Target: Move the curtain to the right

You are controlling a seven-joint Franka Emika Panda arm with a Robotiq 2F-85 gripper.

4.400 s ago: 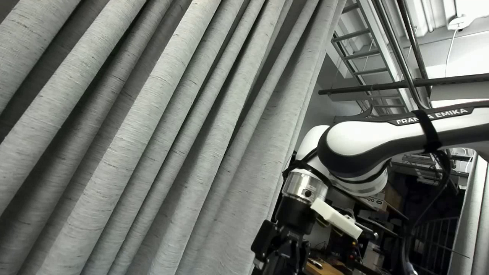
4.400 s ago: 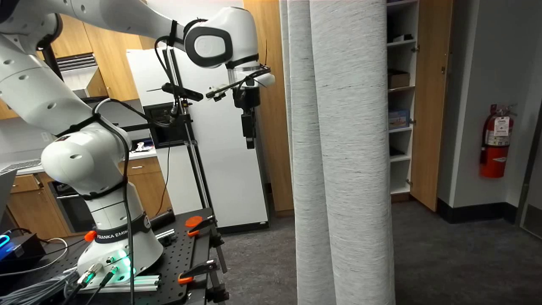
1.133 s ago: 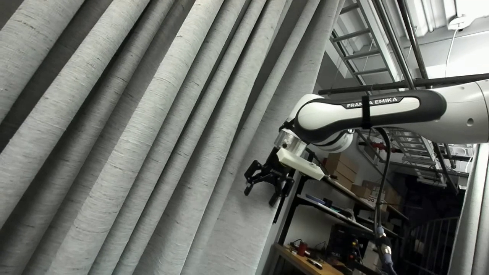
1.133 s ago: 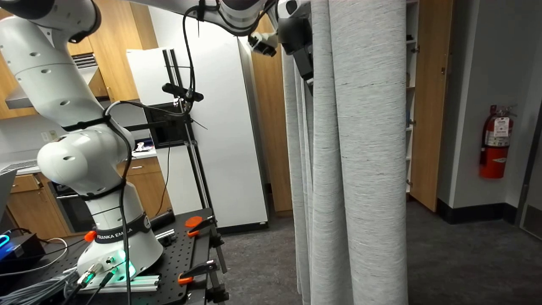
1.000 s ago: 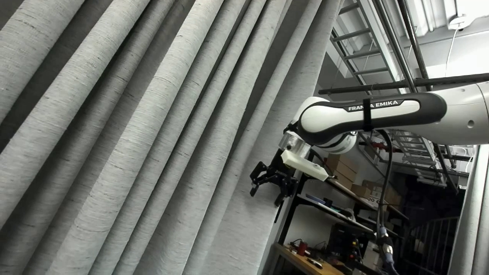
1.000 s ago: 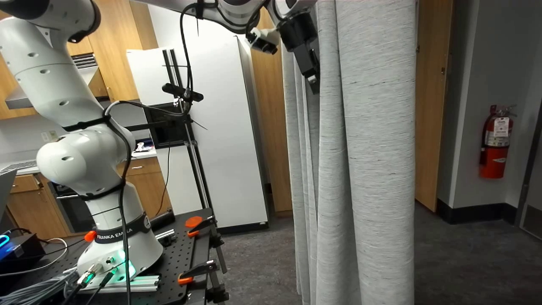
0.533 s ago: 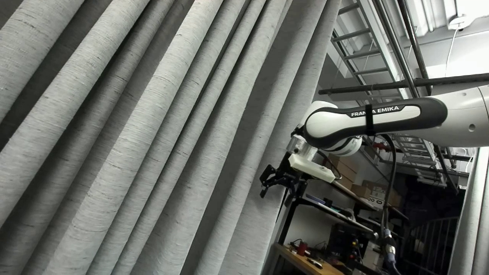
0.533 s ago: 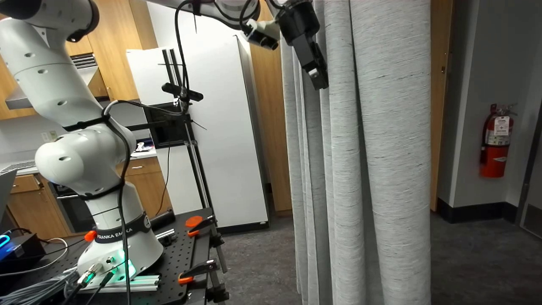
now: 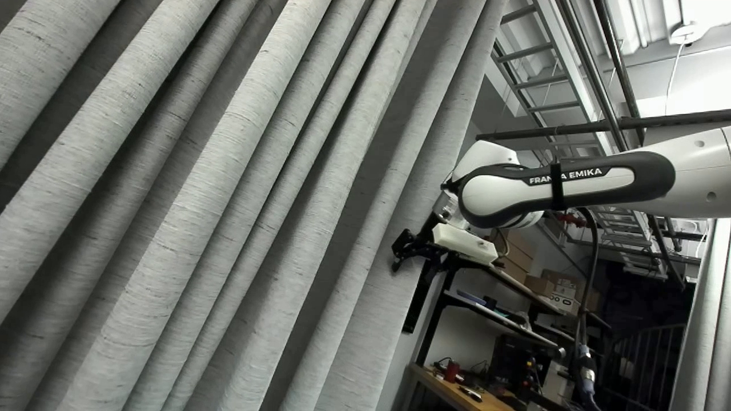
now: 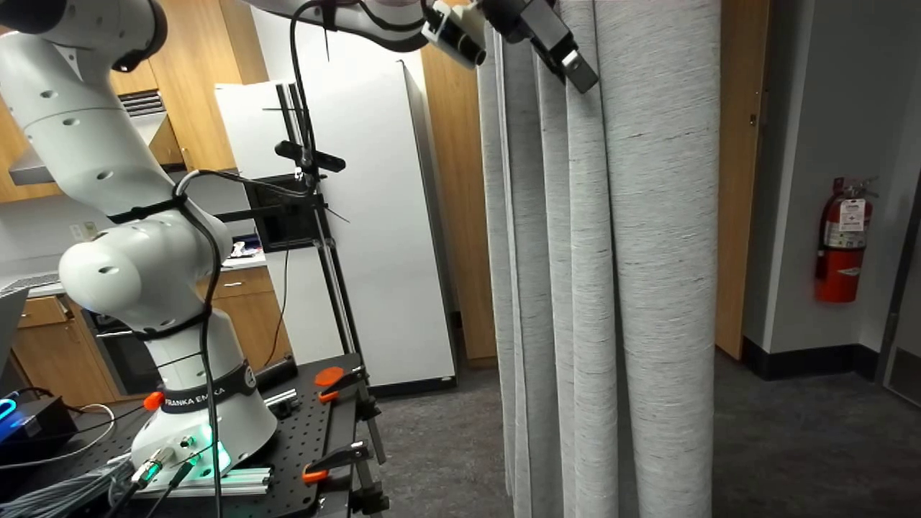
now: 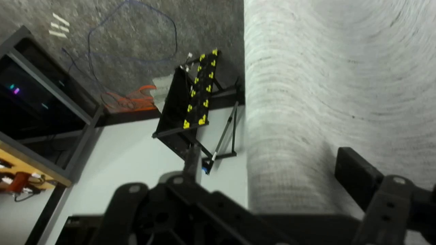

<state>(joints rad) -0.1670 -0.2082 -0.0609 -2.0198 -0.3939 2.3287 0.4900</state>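
The light grey curtain (image 9: 240,188) hangs in long pleats and fills much of an exterior view. In an exterior view its narrow side with several folds (image 10: 662,273) hangs right of the arm. My gripper (image 9: 413,267) is at the curtain's free edge, well above the floor. It points down and outward toward the pleats, and it also shows in an exterior view (image 10: 575,72). In the wrist view the gripper (image 11: 269,166) is open, with fingers wide apart. The curtain's edge (image 11: 286,112) lies between the fingers. The right finger is close against the cloth; the left finger is apart from it.
A camera stand (image 10: 320,216) and a white fridge (image 10: 388,237) stand behind the arm. A shelf and workbench (image 9: 451,391) lie beyond the curtain's edge. A black bench with yellow marks (image 11: 201,92) stands past it. A fire extinguisher (image 10: 845,244) hangs on the far wall.
My gripper has risen and swung to the curtain over the last seconds, then tilted upward in the last half second. The curtain's side shifted right, then slightly back.
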